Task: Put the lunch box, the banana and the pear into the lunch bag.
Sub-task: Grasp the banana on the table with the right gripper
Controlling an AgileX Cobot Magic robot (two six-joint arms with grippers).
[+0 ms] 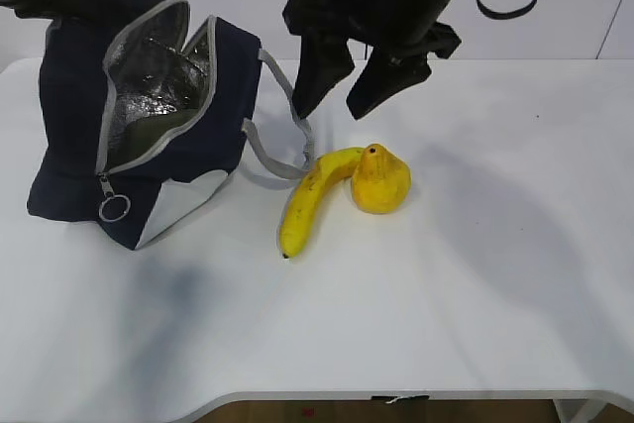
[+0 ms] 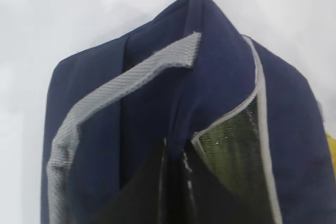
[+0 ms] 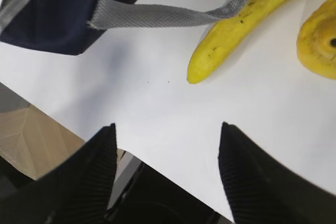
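- Exterior view: the right gripper (image 1: 342,106) hangs above the white table (image 1: 475,274), its two dark fingers spread apart and holding nothing.
- Below the right gripper and slightly toward the camera lie the banana (image 1: 307,200) and the pear (image 1: 380,180); the banana's upper end touches the pear.
- To the left of the right gripper stands the lunch bag (image 1: 139,136), its top unzipped and the silver lining showing; a grey handle (image 1: 282,151) trails from the bag toward the banana.
- A ring pull (image 1: 114,208) hangs at the bag's near corner.
- The lunch box cannot be made out with certainty; a pale greenish shape shows inside the bag's mouth.
- Right wrist view: both spread fingers (image 3: 252,177) frame bare table; beyond them lie the banana's tip, the pear's edge and the handle strap.
- Left wrist view: the left gripper (image 2: 173,182) is pressed together at the bag's rim beside the opening, apparently pinching the navy fabric; the contact itself is dim.
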